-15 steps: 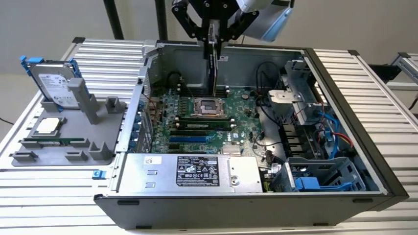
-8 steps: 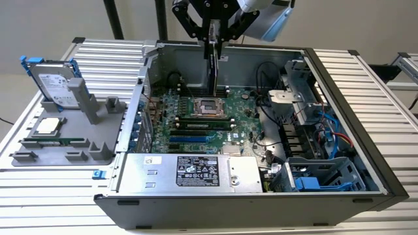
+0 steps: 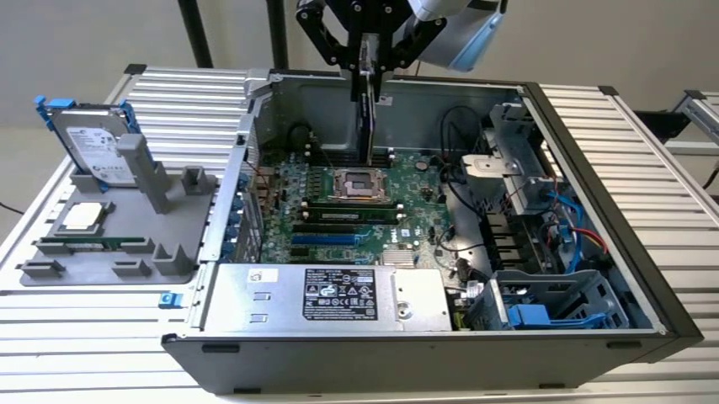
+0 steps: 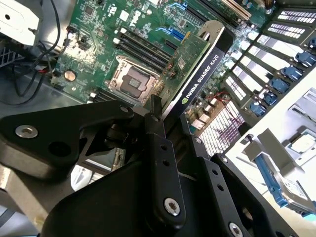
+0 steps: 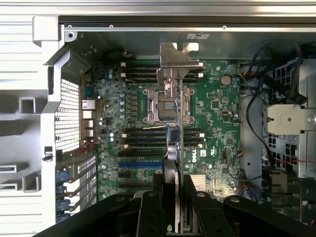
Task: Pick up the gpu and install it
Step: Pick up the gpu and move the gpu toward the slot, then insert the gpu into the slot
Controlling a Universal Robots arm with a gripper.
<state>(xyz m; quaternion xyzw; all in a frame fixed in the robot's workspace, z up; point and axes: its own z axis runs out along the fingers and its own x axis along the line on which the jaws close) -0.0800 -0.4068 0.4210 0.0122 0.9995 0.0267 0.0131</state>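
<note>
My gripper (image 3: pixel 369 67) hangs over the open computer case (image 3: pixel 584 151) and is shut on the gpu (image 3: pixel 366 114). The card hangs edge-on, with its lower end just above the motherboard (image 3: pixel 337 220) near the CPU socket (image 3: pixel 362 181). In the second wrist view the gpu (image 4: pixel 195 74) shows its green board on one face and its black shroud on the other, clamped at the gripper (image 4: pixel 168 117). In the first wrist view the gpu (image 5: pixel 177 128) runs as a thin line from the gripper (image 5: pixel 174 181) to its silver bracket (image 5: pixel 177 61), above the socket and the slots.
A grey fixture (image 3: pixel 113 231) on the exterior view's left holds a hard drive in a blue frame (image 3: pixel 96 143), a CPU chip (image 3: pixel 84 216) and a memory stick (image 3: pixel 96 244). Inside the case are the power supply (image 3: pixel 326 295), cables (image 3: pixel 466 181) and a drive cage (image 3: pixel 551 299).
</note>
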